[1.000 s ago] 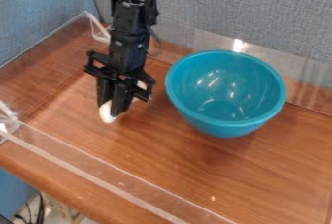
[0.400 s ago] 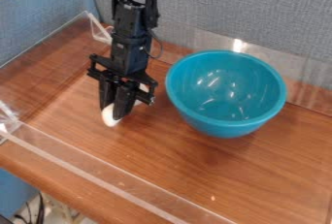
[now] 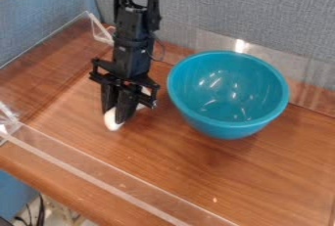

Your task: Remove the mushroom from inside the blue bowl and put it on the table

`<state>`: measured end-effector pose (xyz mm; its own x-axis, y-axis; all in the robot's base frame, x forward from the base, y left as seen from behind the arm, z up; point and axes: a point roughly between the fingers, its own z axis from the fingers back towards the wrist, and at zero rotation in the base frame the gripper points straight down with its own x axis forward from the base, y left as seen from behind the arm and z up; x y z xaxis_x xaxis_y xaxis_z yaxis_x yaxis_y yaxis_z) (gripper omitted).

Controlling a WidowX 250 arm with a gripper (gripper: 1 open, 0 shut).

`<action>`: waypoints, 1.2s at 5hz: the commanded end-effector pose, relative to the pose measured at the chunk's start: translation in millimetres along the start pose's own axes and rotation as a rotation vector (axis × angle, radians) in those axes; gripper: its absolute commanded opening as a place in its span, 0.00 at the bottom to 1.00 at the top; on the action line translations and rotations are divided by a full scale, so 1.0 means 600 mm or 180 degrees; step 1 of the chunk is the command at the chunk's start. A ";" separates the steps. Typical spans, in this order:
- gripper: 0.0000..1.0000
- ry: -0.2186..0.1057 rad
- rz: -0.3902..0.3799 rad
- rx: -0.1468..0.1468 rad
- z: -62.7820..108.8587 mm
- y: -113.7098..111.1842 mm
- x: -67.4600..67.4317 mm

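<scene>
Hanging directly beneath the gripper (image 3: 116, 113), whose fingers are closed around it, the mushroom (image 3: 113, 120) sits left of the blue bowl (image 3: 228, 94), at or just above the table (image 3: 170, 176), so the release looks to be straight down.

The little mushroom (image 3: 114, 119) is creamy white, with most of it hidden, and sits outside the bowl, toward nine o'clock. The big round blue bowl (image 3: 228, 94) is shiny, smooth and deep, standing open side up at two o'clock on the flat red-brown wood table (image 3: 197, 171).
</scene>
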<state>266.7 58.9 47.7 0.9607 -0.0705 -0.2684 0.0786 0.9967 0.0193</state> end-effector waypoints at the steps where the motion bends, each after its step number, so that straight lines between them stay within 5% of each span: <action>1: 0.00 -0.0087 0.0025 -0.0025 0.014 0.009 -0.001; 2: 0.00 -0.0070 0.0025 -0.0062 0.012 0.011 -0.002; 3: 1.00 -0.0123 0.0043 -0.0089 0.026 0.014 -0.010; 6: 1.00 -0.0226 0.0041 -0.0162 0.037 0.017 -0.018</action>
<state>259.6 65.2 53.9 0.9628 -0.0615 -0.2633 0.0518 0.9977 -0.0437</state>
